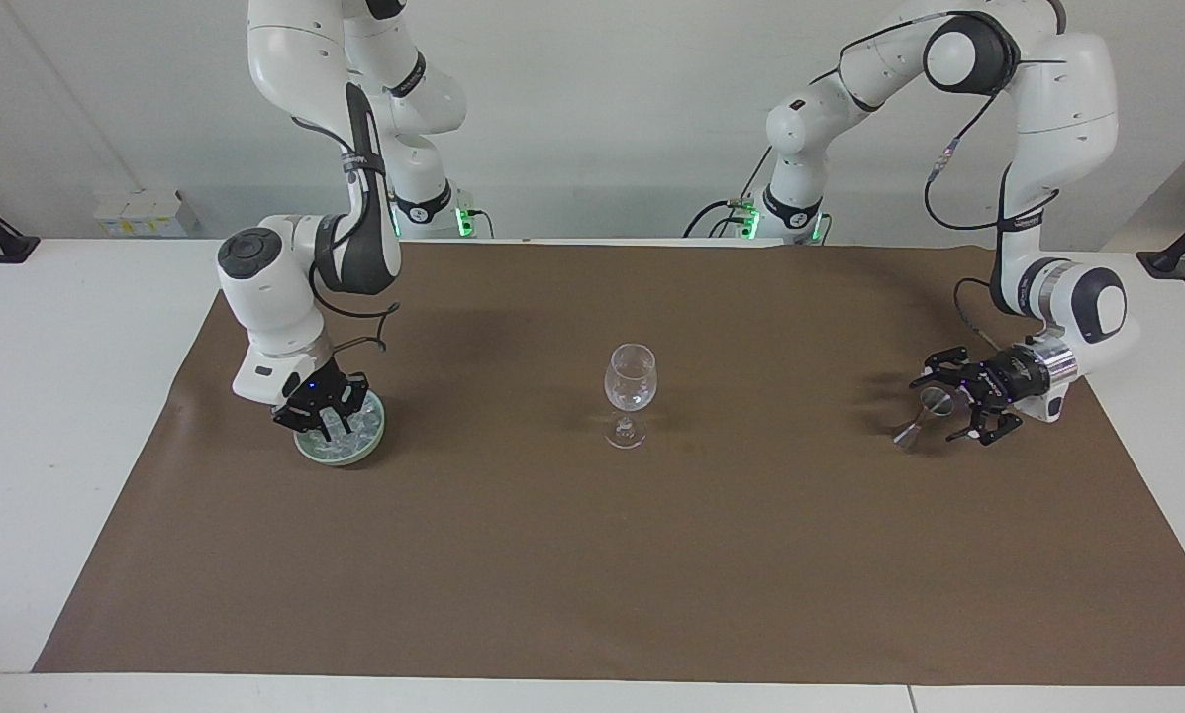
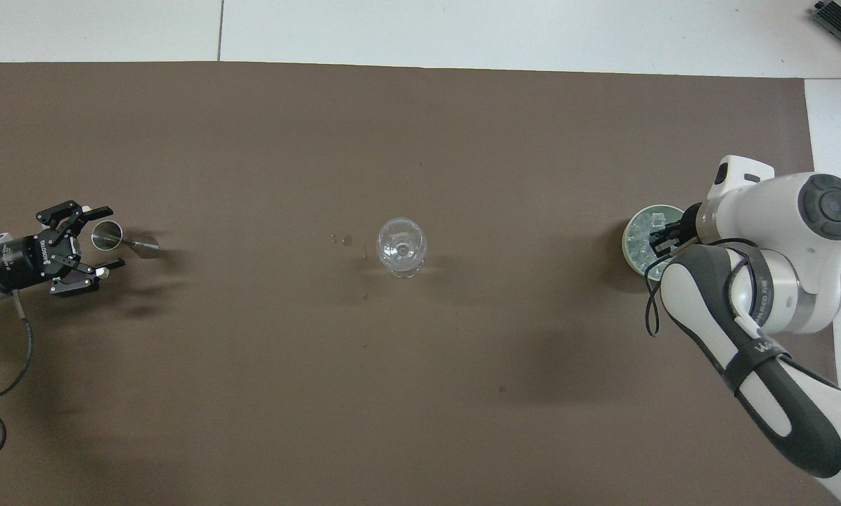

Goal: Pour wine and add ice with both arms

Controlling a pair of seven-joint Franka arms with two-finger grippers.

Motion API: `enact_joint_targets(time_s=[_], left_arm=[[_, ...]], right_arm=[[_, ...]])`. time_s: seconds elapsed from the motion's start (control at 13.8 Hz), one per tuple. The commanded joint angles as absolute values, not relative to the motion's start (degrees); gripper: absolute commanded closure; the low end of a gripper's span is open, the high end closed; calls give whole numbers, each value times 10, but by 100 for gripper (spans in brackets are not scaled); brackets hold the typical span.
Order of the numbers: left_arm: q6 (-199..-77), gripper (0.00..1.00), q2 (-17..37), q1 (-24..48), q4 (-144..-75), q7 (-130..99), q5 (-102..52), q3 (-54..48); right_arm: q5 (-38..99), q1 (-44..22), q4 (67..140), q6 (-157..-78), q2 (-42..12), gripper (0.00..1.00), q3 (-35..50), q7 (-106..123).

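- Ice [image 1: 350,432] lies heaped in the bowl [image 1: 366,448] at the right arm's end of the table.
- Right gripper [image 1: 321,424] is down in that heap with its claw pressed together (whether a cube sits between the tips, I cannot tell).
- Risk there: a wet, glassy cube pinched off-centre could squirt out on the lift. The claw could also drag the light bowl along if it catches the rim.
- Glass [image 1: 631,381] stands upright mid-table, well apart from both grippers. A cube dropped from too high, or a knock from the claw, could topple it on its thin stem.
- Jigger [image 1: 917,420] stands upright at the left arm's end.
- Left gripper [image 1: 951,404] is low at the jigger's cup end, claw spread wide and gripping nothing (my reading).
- Risk there: a finger brushing the jigger could tip it over.
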State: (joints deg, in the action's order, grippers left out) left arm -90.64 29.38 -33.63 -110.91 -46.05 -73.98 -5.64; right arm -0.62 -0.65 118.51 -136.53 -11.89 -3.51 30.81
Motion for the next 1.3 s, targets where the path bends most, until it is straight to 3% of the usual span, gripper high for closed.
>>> enact_joint_targets(time_s=[0.0,0.29,0.79,1.01,1.23], left_arm=[[-884,0,290,-345,-1100,-486,-736,-59],[-875,0,278,-345,-1096,-507,-736,-58],[-868,0,222,-336,-1095,-562,-736,-59],[-878,0,187,-317,-1094,-563,-726,-59],[-896,0,151,-290,-1076,-563,-696,-60]], right_arm=[[2,-5,1147,-1296,-97,100,-36,296],[2,-6,1090,-1206,-79,100,-26,233],[2,-5,972,-1043,-62,100,80,43],[2,-4,943,-1032,-63,100,149,-76],[2,-4,944,-1071,-64,100,209,-189]])
